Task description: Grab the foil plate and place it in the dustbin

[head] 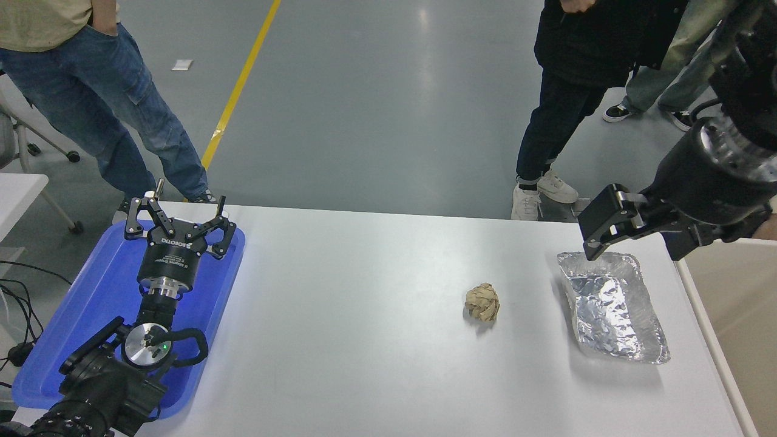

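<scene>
So the robot's at the approach step, nothing grabbed yet. The foil plate (613, 306) sits on the white surface (364, 340) near its right edge, close beside the dustbin (737, 303). The right gripper (598, 233) hangs over the plate's far end; can't tell how far apart its fingers are, but they hold nothing. Next it probably needs to drop down and pinch the rim. The left gripper (179, 233) is parked, fingers spread, over the blue tray (79, 328).
</scene>
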